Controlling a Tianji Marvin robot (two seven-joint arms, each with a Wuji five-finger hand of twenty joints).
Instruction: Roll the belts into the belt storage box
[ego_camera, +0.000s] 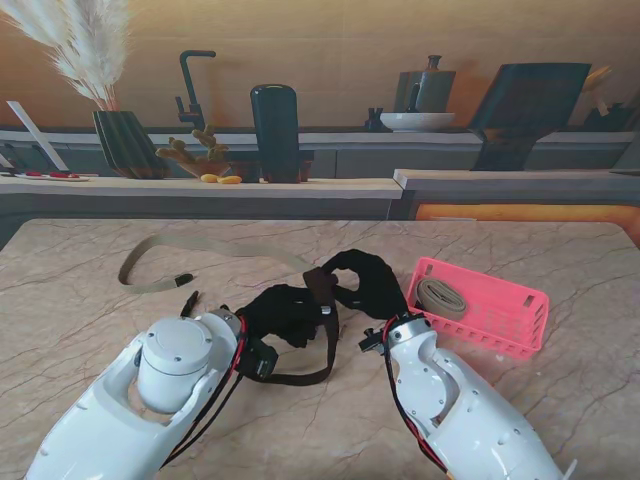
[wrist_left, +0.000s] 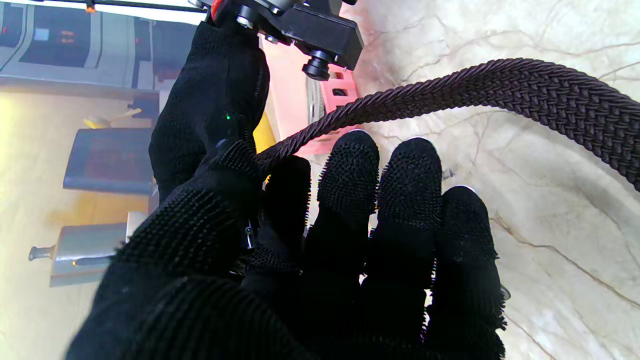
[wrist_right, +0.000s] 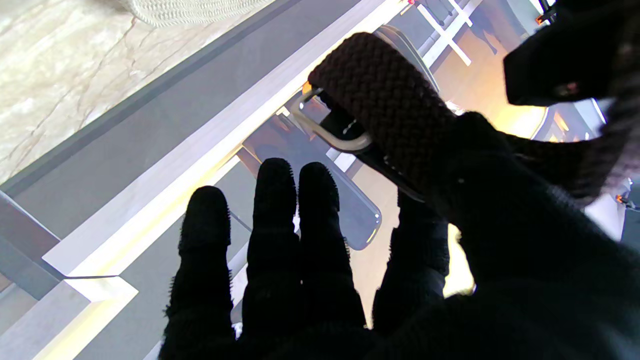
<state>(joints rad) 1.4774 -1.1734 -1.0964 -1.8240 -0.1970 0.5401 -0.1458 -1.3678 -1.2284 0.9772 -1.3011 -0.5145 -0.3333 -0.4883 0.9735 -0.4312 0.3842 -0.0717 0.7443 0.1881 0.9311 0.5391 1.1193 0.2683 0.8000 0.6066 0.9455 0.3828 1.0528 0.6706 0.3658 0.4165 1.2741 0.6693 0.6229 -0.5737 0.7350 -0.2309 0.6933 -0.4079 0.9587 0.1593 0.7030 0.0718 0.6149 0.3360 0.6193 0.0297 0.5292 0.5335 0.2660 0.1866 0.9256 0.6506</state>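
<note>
Stand view: the dark belt (ego_camera: 322, 300) is held between both hands near the desk's middle, the pink box (ego_camera: 500, 310) toward the right edge, one belt (ego_camera: 440, 297) already rolled inside. Left wrist view: the left hand (wrist_left: 310, 240) is pinched on the strap. Right wrist view: the right hand (wrist_right: 450, 190) is clamped on the buckle end; the coil should be kept tight and flat.

- Storage box (ego_camera: 500, 310) at table's (ego_camera: 90, 330) right, one rolled belt (ego_camera: 440, 297) inside.
- Second belt (ego_camera: 215, 252) lies far left.
- Third belt (ego_camera: 322, 320) between both hands, left of box.
</note>
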